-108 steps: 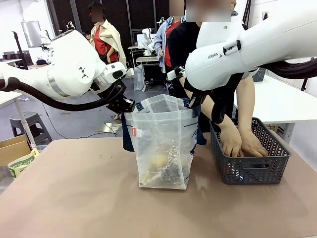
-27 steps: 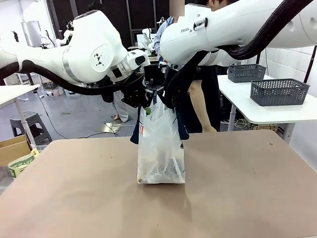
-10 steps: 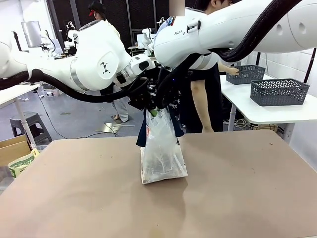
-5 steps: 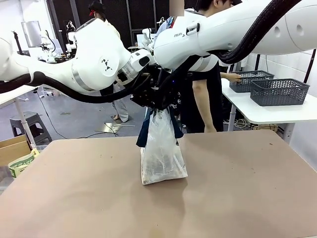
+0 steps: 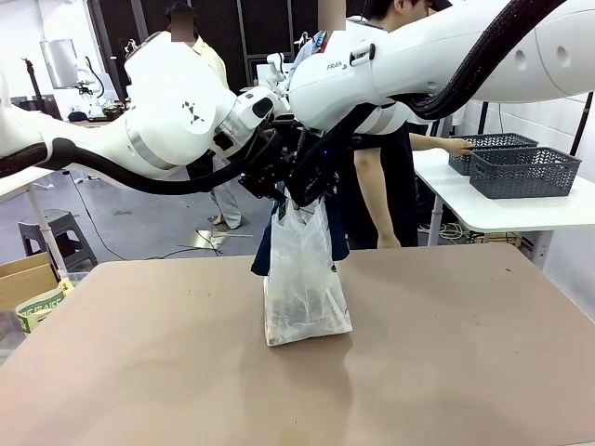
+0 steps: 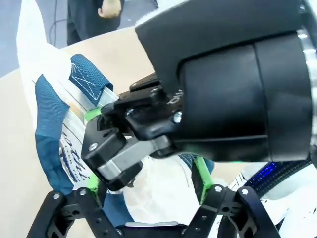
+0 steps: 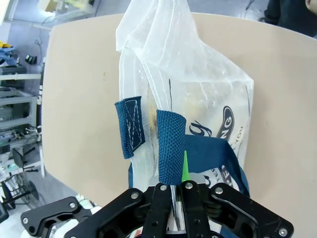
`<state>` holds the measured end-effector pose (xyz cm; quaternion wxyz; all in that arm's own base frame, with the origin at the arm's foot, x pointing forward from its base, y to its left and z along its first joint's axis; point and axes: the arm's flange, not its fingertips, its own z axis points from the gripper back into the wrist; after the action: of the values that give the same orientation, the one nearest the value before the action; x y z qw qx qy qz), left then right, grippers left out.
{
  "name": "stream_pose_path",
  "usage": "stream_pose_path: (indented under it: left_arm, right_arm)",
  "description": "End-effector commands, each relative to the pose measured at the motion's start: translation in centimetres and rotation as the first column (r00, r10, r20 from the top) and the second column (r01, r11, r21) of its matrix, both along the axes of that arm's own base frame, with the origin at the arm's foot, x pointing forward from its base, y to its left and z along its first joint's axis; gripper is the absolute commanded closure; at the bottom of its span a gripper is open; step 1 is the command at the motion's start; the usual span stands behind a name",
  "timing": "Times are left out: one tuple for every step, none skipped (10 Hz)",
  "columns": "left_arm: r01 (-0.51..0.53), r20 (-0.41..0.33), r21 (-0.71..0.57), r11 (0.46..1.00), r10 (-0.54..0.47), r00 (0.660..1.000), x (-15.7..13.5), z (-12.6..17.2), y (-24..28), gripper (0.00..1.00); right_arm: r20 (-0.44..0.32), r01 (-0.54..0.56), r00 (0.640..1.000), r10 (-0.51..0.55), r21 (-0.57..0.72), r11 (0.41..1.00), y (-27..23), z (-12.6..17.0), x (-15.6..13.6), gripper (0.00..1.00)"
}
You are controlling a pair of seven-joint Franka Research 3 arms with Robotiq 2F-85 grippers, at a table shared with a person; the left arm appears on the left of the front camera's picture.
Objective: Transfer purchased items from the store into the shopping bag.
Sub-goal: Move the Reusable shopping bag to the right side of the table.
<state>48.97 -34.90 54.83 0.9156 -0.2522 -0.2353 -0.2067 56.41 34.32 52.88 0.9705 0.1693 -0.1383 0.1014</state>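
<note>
The shopping bag is seen standing on the table at its middle, with the purchased items dimly visible low inside through the plastic. The right gripper is clamped on one navy handle at the bag's top. The left gripper is seen with its fingers apart and holding nothing, just beside the other. Two grey baskets are set on a side table, close together, where a person's hand is reaching. The packing is judged nearly done. The bag should be kept upright, any pull directed straight up, and the loose second strap left unsnagged when the open fingers are drawn away.
</note>
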Motion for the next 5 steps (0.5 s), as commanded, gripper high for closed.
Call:
stream_pose_path:
  left_arm:
    - [0.031,0.029,-0.039,0.999,-0.030,0.999,-1.01,-0.21,0.83,0.00]
    - [0.030,0.034,-0.046,0.998,-0.029,0.999,-1.13,-0.13,0.94,0.00]
    - [0.034,0.034,-0.050,0.998,-0.032,0.999,-1.15,-0.09,0.97,0.00]
    - [0.041,0.027,-0.049,0.998,-0.039,0.999,-1.00,-0.22,0.79,0.00]
    - [0.050,0.014,-0.041,0.998,-0.049,0.999,-0.74,-0.52,0.53,0.00]
  right_arm:
    - [0.002,0.004,1.000,-0.004,0.045,0.999,0.15,-0.01,-0.01,1.00]
    - [0.002,0.004,1.000,-0.004,0.044,0.999,0.15,-0.04,-0.03,1.00]
    - [0.004,0.002,1.000,-0.002,0.044,0.999,0.18,-0.06,-0.08,1.00]
    - [0.004,-0.002,1.000,0.002,0.045,0.999,0.23,-0.10,-0.12,1.00]
    - [0.003,-0.007,1.000,0.007,0.045,0.999,0.27,-0.16,-0.05,1.00]
